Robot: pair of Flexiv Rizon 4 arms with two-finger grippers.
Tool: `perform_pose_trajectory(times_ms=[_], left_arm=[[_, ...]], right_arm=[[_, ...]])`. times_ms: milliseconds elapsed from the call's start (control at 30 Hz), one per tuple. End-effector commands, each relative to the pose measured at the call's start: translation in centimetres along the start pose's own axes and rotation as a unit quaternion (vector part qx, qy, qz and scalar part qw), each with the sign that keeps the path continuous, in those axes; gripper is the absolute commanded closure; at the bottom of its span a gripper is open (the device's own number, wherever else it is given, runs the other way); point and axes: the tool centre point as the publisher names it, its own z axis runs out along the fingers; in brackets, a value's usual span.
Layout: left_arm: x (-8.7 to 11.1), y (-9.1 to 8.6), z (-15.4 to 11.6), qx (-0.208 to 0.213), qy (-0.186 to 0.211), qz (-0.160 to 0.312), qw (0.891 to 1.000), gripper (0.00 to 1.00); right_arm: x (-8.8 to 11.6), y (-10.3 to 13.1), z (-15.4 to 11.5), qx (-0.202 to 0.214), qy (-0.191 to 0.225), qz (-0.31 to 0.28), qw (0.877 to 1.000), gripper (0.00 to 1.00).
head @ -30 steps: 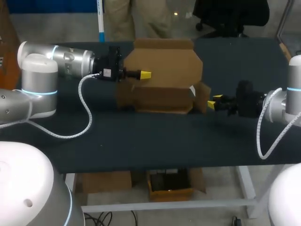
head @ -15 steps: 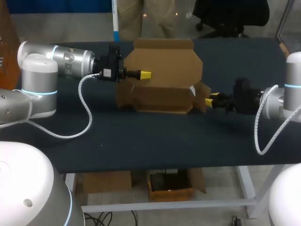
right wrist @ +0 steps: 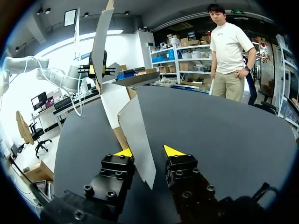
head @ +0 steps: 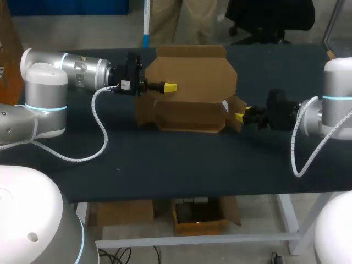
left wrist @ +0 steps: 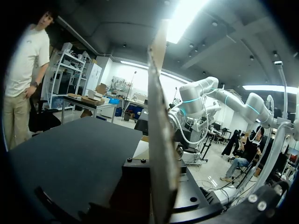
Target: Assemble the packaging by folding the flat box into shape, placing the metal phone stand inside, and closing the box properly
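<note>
In the head view the box (head: pixel 190 113) sits on the table (head: pixel 165 159) a little toward 12 o'clock from its middle. It is only half made: the body stands as an open trough, the lid (head: pixel 192 74) is upright at its 12 o'clock side, and a side flap (head: pixel 236 111) sticks out at 3 o'clock. I see no metal phone stand anywhere, so by my reckoning the flaps, the loading and the closing are all left to do. The left gripper (head: pixel 170 87) is on the lid at about 10 o'clock of the box, and the right gripper (head: pixel 240 117) is at the flap. In the left wrist view the lid (left wrist: pixel 159 116) runs edge-on through the gripper, which looks clamped onto it from both sides. In the right wrist view the flap (right wrist: pixel 138 135) stands between slightly parted fingers (right wrist: pixel 174 150), with a gap on one side, so it is not pinched.
</note>
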Motion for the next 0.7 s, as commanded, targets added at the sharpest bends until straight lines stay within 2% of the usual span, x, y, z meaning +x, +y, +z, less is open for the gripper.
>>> perform_pose_trajectory(times_ms=[33, 100, 300, 700], left_arm=[[-0.1, 0.3, 0.0, -0.001, 0.001, 0.000, 1.000, 1.00], [-0.1, 0.3, 0.0, -0.001, 0.001, 0.000, 1.000, 1.00], [-0.1, 0.3, 0.0, -0.001, 0.001, 0.000, 1.000, 1.00], [-0.1, 0.3, 0.0, -0.001, 0.001, 0.000, 1.000, 1.00]], right_arm=[[0.1, 0.1, 0.6, 0.002, -0.004, 0.000, 1.000, 0.76], [0.2, 0.1, 0.7, 0.002, -0.006, 0.000, 1.000, 0.86], [0.9, -0.1, 0.6, 0.004, -0.019, -0.001, 1.000, 1.00], [2.7, -0.6, 0.4, 0.006, -0.067, 0.007, 0.998, 0.99]])
